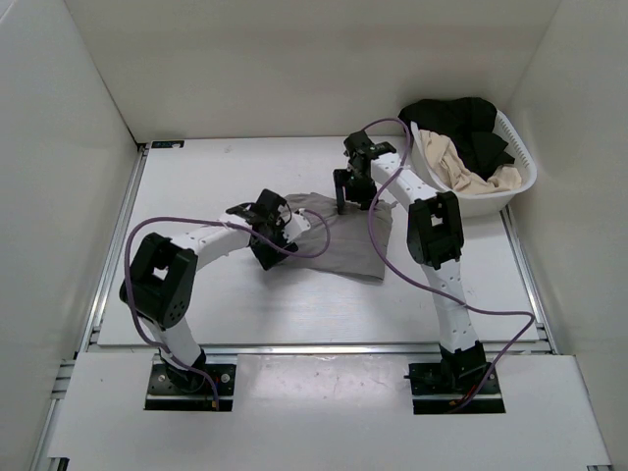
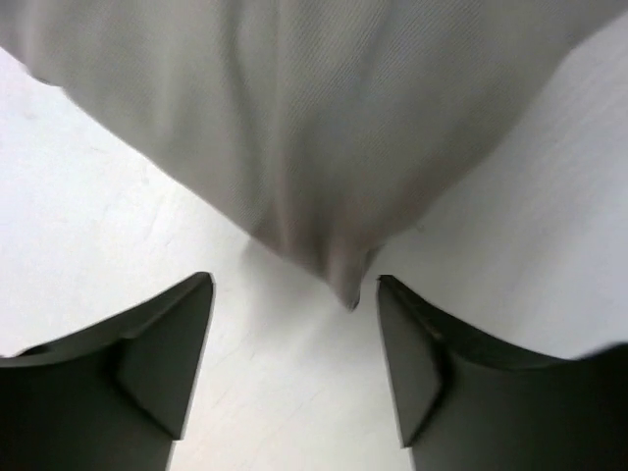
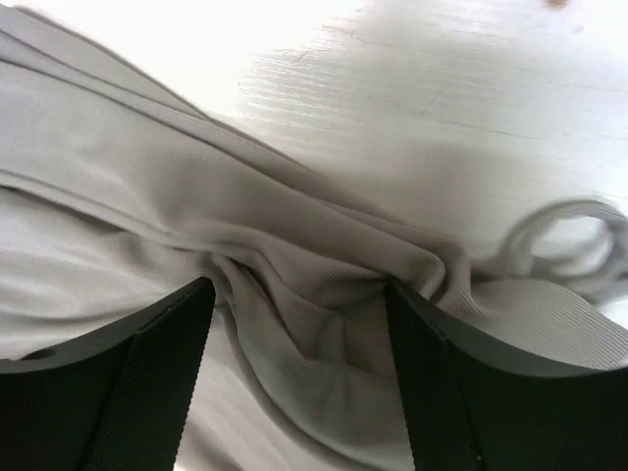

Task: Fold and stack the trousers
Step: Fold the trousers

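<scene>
Jaws wide on left gripper (image 2: pixel 295 294) and right gripper (image 3: pixel 299 294) | trousers (image 1: pixel 348 250) taupe-grey, apparently folded, rumpled.

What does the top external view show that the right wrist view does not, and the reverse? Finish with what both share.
Only the top external view: the left pincer at the near-left edge of the trousers, and a white basket at the far right holding a black garment and a cream garment. Only the right wrist view: bunched folds between the open fingers of the right pincer, and a cord loop lying on the table. Both: the taupe-grey trousers on the white table.
</scene>
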Controlling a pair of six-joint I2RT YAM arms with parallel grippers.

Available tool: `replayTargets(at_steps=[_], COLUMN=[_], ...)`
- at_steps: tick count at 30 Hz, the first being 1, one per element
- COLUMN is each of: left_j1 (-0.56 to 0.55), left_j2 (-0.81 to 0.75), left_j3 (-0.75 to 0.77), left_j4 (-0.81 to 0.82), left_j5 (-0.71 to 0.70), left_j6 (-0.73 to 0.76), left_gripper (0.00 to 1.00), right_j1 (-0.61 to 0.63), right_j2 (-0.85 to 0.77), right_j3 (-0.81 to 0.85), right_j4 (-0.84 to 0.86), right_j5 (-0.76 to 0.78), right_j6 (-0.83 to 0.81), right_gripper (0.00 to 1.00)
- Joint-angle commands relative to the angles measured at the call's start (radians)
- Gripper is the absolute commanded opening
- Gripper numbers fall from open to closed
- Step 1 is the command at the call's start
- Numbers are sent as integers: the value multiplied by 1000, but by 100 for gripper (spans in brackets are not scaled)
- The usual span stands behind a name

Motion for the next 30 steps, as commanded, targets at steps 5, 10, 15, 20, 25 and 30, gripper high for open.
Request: replayTargets(at_steps=[5,10,15,20,25,30], left_j1=[73,113,142,151,160,212], left_j2=[-15,169,413,502,536,547], left_j3=[382,602,771,862,871,839], left_j4=[-201,-201,-220,-220,-220,-220], left_j5=[212,220,202,230,231,220], left_j6=[-22,-73,-111,-121,-131,-193], left_gripper=[96,97,97,97,85,46], right_j1=[3,3,-19,-68,-112,-144], right_j2=[-235,-417,-546,-667,-680,-590], right_j3=[-13,-152,-484,-842,-1050,-1006], right_j4=[35,35,52,233,457,443], right_j5=[123,218,125,-50,-176,-227], right_j6=[13,113,161,217,250,184], right_gripper=[80,83,84,83,74,49])
